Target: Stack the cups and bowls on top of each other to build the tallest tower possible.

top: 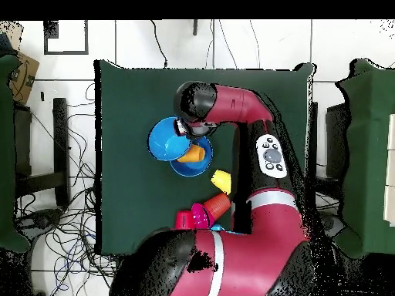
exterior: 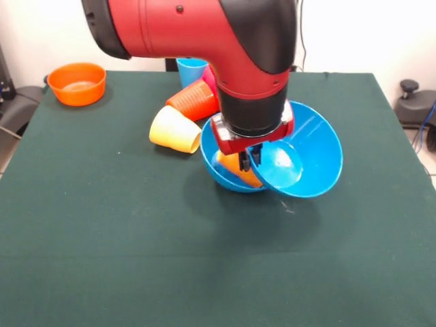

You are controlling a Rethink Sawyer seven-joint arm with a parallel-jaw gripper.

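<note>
We see the pincer (exterior: 248, 160) clenched on a tilted blue bowl's (exterior: 306, 160) rim (yellow-orange cup (exterior: 235, 170) in 2nd blue bowl (exterior: 221, 178)).

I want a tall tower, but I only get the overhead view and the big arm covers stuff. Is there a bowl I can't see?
Observer: Yes. An orange bowl stands upright at a table corner on the pedestal's side, apart from the rest.
Operator: Are the two blue bowls sitting flat in each other?
Observer: No. The tilted blue bowl is tipped steeply, overlapping the lower blue bowl, with the gripper at its rim.
Operator: Is the yellow cup standing up?
Observer: No. The yellow cup lies on its side on the table.
</note>
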